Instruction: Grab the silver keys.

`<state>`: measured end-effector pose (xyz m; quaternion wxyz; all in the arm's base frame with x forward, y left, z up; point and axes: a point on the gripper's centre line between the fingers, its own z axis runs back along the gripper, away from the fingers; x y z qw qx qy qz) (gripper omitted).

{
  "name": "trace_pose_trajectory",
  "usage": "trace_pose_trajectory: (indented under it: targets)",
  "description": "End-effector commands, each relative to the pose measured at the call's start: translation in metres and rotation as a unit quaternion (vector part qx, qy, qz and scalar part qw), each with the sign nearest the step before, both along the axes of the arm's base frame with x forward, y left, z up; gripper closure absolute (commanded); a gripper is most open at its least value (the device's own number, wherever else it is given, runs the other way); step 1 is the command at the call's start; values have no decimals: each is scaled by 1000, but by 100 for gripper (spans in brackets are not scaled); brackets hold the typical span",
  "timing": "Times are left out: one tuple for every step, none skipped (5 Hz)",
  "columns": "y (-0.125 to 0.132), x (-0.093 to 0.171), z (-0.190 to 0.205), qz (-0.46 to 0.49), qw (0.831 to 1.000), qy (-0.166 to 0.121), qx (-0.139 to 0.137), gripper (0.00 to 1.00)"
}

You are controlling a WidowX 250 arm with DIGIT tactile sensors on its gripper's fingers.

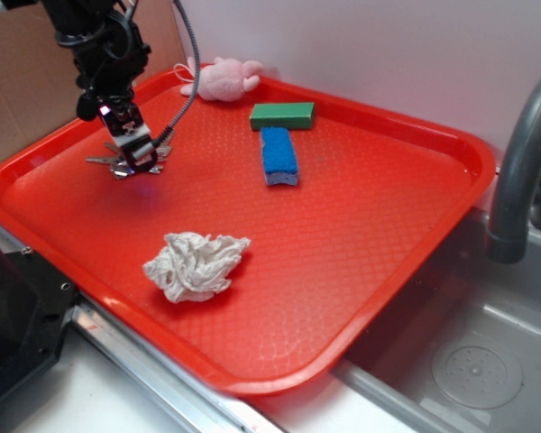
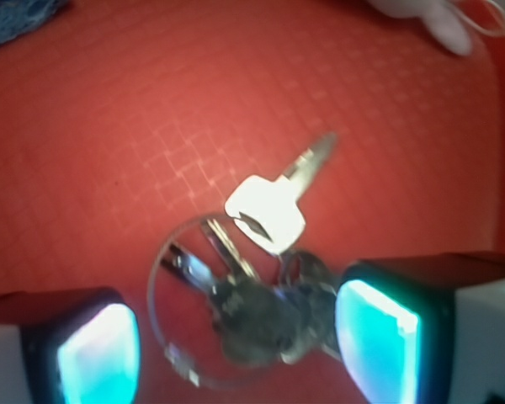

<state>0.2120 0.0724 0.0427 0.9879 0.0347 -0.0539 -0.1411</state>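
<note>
The gripper (image 2: 236, 345) stands with its jaws spread wide, one pad (image 2: 97, 353) at the left and the other at the right of the wrist view, and the silver keys (image 2: 252, 278) lie on the tray floor in the gap between them, gripped by neither; the right pad sits just at the edge of the bunch, and whether it touches cannot be told. One bright key points up and away from the ring, the darker ones bunch below it. In the exterior view the gripper (image 1: 137, 153) hangs low over the keys (image 1: 117, 164) in the far left part of the red tray (image 1: 361, 262). Farther off on the tray lie a crumpled white cloth (image 1: 196, 264), a blue sponge (image 1: 279, 154), a green block (image 1: 282, 115) and a pink plush toy (image 1: 224, 78) at the far rim
</note>
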Motion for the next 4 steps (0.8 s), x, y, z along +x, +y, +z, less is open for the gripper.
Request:
trace_pose_trajectory:
  targets:
    - [20,19,-14,2,1000,1,7,0]
    - [21,20,-16,5,1000,5,9,0]
    - [22,20,-21,8,1000,9,13,0]
    - [19,18,-30,11,1000,18,23,0]
